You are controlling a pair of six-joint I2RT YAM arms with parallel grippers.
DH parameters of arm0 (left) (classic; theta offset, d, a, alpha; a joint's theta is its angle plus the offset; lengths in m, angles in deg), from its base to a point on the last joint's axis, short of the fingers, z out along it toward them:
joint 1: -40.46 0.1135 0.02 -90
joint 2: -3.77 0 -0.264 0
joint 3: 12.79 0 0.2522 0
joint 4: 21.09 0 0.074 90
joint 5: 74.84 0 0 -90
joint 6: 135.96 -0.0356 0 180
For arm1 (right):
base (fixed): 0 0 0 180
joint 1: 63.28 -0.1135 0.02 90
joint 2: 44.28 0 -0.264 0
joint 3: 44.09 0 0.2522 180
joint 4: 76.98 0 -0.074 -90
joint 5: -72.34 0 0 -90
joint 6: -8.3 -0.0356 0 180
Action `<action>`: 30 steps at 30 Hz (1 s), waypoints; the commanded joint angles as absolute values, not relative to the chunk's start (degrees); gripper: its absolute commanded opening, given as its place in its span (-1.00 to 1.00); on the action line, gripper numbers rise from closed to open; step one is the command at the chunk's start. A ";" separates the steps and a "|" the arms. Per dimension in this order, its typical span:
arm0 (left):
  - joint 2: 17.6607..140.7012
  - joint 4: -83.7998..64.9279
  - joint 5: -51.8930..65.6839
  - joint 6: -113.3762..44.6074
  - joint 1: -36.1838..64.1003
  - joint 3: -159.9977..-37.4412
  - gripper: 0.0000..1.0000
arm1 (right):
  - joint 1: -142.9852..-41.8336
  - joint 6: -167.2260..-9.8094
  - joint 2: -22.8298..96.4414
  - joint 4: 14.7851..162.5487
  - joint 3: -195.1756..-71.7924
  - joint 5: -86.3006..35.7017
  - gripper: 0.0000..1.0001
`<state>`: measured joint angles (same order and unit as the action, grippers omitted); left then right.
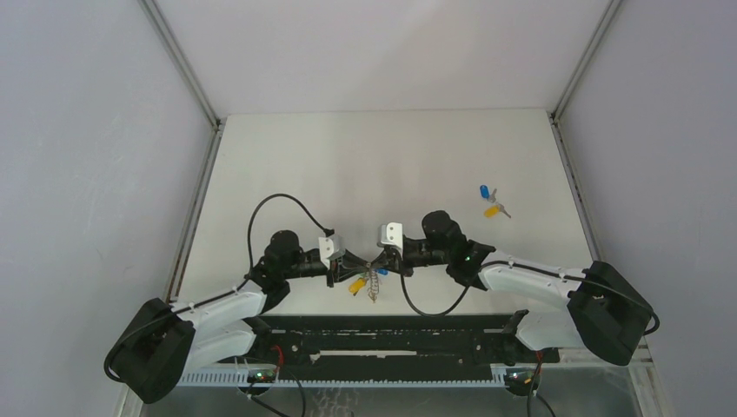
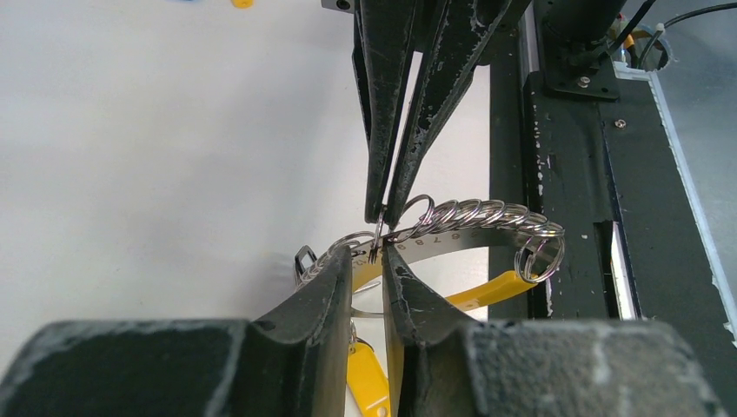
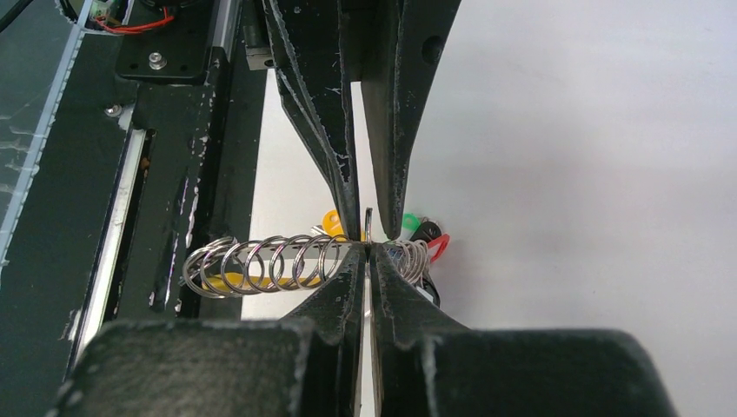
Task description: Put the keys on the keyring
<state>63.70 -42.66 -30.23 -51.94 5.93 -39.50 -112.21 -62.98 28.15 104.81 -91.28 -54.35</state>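
Note:
The keyring [image 1: 373, 280] hangs between my two grippers near the table's front edge: a chain of silver rings [image 2: 476, 212] with yellow tags [image 2: 492, 289] and green and red capped keys [image 3: 423, 234]. My right gripper [image 3: 368, 250] is shut on one thin ring of it. My left gripper [image 2: 368, 257] faces it tip to tip. Its jaws stand a narrow gap apart around that same ring, with space on both sides of the wire. The two loose keys, a blue one [image 1: 485, 191] and a yellow one [image 1: 493, 209], lie on the table at the far right, away from both grippers.
A black rail [image 1: 382, 343] with the arm bases runs along the near edge, right under the hanging chain. Grey walls enclose the white table [image 1: 382, 165] on the left, right and back. A black cable [image 1: 278, 204] loops over the left arm.

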 commanded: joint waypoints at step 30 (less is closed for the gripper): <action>61.02 -42.45 -29.42 -53.99 5.88 -42.46 -0.99 | -114.63 -60.28 26.96 99.05 -97.93 -51.11 -1.00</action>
